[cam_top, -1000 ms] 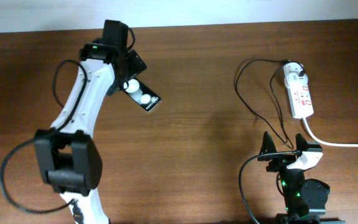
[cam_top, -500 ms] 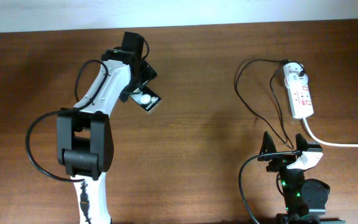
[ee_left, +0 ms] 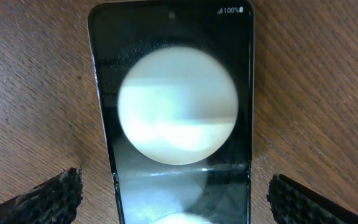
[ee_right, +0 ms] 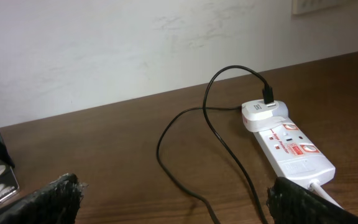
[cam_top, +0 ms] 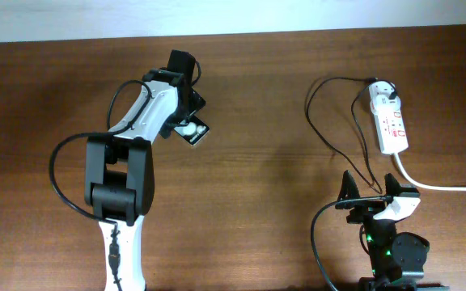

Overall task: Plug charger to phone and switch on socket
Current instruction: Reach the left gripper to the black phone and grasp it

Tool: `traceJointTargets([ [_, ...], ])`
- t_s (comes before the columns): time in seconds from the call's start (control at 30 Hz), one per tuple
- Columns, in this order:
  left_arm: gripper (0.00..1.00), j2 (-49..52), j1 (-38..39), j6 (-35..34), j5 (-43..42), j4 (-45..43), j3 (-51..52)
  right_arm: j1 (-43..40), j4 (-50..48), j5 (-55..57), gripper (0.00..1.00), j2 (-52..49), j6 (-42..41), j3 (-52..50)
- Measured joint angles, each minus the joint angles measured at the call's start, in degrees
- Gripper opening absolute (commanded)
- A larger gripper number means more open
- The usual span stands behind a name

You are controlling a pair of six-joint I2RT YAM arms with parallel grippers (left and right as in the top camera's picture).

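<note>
The left arm has 2 white shells joined by blocky black joints, with a black wiring loop at its side. The right arm is mostly black, with a green light and a white wrist piece. The left gripper has black fingertips, finely ribbed.

Black phone with white spots, white red-marked socket, white charger
</note>
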State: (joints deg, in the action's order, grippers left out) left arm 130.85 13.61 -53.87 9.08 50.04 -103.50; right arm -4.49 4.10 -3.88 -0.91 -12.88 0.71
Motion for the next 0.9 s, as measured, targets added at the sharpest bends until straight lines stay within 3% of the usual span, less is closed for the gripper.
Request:
traceJointTargets([
  [0.23, 0.99, 1.73, 0.11, -0.15, 1.14, -0.20, -0.39, 0.00, 0.00, 0.00, 0.99, 0.00, 0.04, 0.00],
  [0.43, 0.70, 1.81, 0.11, 0.31, 1.31, 0.09, -0.48, 0.00, 0.00, 0.00, 0.99, 0.00, 0.02, 0.00],
  [0.53, 0.66, 1.81, 0.09, 0.92, 0.31, 1.16, -0.76, 0.00, 0.00, 0.00, 0.99, 0.00, 0.07, 0.00],
  [0.6, 0.68, 1.81, 0.09, 3.39, -0.72, 2.64, -1.03, -0.02, 0.00, 0.00, 0.99, 0.00, 0.04, 0.00],
  [0.63, 0.76, 1.81, 0.09, 5.60, -0.98, 2.67, -1.07, -0.02, 0.00, 0.00, 0.99, 0.00, 0.04, 0.00],
  [0.67, 0.92, 1.81, 0.09, 8.13, -1.18, 2.67, -1.07, 0.00, 0.00, 0.00, 0.99, 0.00, 0.04, 0.00],
  [0.7, 0.99, 1.81, 0.09, 10.93, -1.29, 2.67, -1.09, -0.02, 0.00, 0.00, 0.99, 0.00, 0.02, 0.00],
  [0.9, 0.99, 1.92, 0.09, 15.76, -1.86, 3.06, -1.09, 0.00, 0.00, 0.00, 0.99, 0.00, 0.04, 0.00],
])
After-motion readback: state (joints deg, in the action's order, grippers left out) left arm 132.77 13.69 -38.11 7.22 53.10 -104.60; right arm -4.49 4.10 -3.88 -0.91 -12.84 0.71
